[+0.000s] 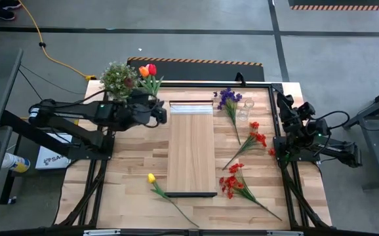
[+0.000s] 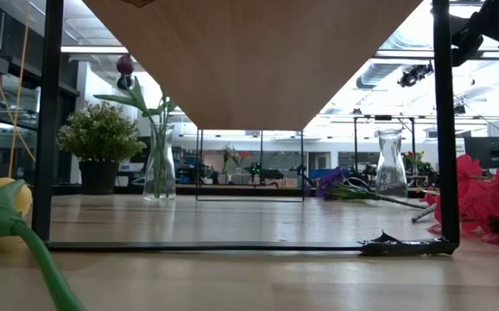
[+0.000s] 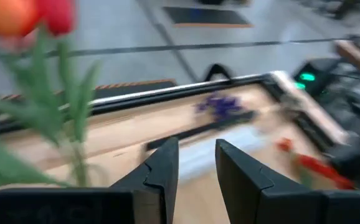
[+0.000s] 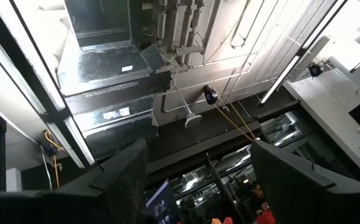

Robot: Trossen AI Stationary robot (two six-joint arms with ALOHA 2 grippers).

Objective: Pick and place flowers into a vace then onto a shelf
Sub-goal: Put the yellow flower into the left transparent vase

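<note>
A glass vase point(image 2: 159, 168) stands on the table at the far left and holds red and orange tulips point(image 1: 147, 70) and a dark purple tulip point(image 2: 124, 65). My left gripper point(image 1: 161, 113) hangs just beside these tulips point(image 3: 43, 18), at the shelf's far left corner; it is open and empty point(image 3: 196, 168). The pale shelf point(image 1: 191, 147) lies along the table's middle. A purple sprig point(image 1: 228, 98), two red sprays point(image 1: 255, 139) point(image 1: 234, 182) and a yellow tulip point(image 1: 152, 178) lie flat on the table. My right gripper point(image 4: 198, 180) is open, empty, raised at the right edge and pointing up.
A bushy green potted plant point(image 1: 118, 78) stands at the far left corner, behind the filled vase. A second, empty glass vase point(image 1: 245, 110) stands right of the shelf's far end, next to the purple sprig. A black frame point(image 2: 439, 130) carries the shelf.
</note>
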